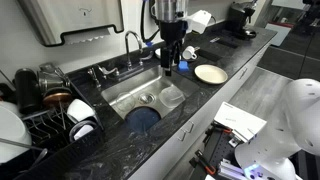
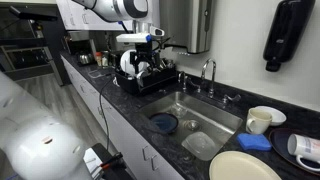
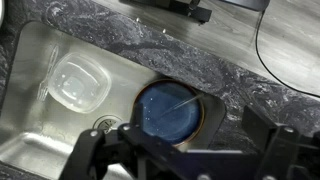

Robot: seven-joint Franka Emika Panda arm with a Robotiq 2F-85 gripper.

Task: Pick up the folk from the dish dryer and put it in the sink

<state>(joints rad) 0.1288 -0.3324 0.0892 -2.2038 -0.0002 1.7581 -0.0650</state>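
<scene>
Fork: not resolvable in dish dryer [image 1: 38, 124] (thin pale sliver on blue dish [image 3: 165, 120] in sink [image 1: 120, 95], maybe the fork, can't tell). Pincer [image 1: 172, 66] open, empty, above sink's blue-dish end; dryer lies beside that end.

No legible text, label, brand or number found. Print on the white sheet [image 1: 240, 121] is too small to read.
</scene>
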